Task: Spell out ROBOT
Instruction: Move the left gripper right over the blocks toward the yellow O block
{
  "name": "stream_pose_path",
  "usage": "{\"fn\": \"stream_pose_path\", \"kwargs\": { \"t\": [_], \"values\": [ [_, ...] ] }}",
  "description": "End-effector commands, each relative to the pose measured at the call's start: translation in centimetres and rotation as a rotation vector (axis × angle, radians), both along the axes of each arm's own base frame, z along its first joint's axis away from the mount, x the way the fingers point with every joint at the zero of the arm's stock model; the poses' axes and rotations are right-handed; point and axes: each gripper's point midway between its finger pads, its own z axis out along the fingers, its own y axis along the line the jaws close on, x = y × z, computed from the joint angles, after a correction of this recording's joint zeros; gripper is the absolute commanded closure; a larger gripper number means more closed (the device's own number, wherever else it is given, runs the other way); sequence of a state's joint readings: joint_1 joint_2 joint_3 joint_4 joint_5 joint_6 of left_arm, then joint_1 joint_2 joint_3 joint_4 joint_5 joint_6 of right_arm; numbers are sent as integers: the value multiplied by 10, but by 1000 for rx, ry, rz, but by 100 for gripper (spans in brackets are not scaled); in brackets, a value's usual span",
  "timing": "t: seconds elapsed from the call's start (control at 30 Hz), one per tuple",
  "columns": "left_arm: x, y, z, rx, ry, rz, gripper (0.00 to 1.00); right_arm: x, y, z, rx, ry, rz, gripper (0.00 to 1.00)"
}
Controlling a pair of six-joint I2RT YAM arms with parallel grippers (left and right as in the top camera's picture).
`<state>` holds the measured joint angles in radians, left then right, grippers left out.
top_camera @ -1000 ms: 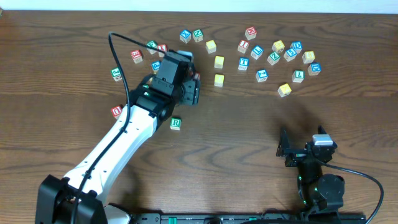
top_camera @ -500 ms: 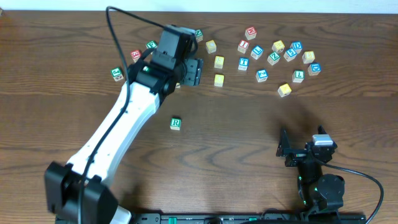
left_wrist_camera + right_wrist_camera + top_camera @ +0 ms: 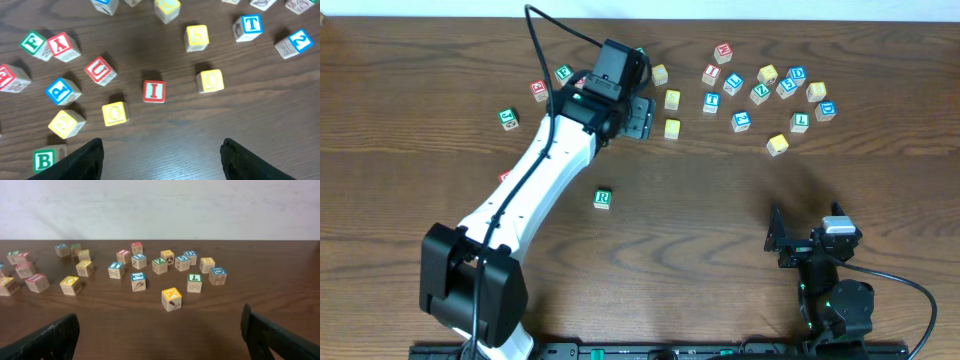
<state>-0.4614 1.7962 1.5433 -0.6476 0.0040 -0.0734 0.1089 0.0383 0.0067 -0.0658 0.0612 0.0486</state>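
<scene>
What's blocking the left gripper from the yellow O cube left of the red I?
Likely nothing, so yes: open left gripper hangs near the yellow O cube, which touches no neighbour.

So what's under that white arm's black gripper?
Its wrist camera shows the left gripper open above a red-lettered wooden I cube, between two yellow-faced cubes. From overhead, the gripper hides the I cube.

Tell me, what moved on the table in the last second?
The left hand swung away from the green R block toward the far side. It now hovers over the red I block, open and empty. Nothing was grabbed or dropped. The R block, the other blocks in view and the open right hand stayed put.
</scene>
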Motion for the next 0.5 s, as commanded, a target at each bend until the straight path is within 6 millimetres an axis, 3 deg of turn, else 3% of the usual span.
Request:
{"fn": "stream_pose_path", "kwargs": {
  "t": [0.0, 0.33, 0.47],
  "values": [
    [2, -18, -1, 5, -4, -61, 27, 0, 0, -1, 12, 3, -6, 1],
    [17, -48, -24, 36, 58, -101, 27, 0, 0, -1, 12, 3, -6, 1],
    [23, -56, -20, 31, 47, -107, 27, 0, 0, -1, 12, 3, -6, 1]
  ]
}}
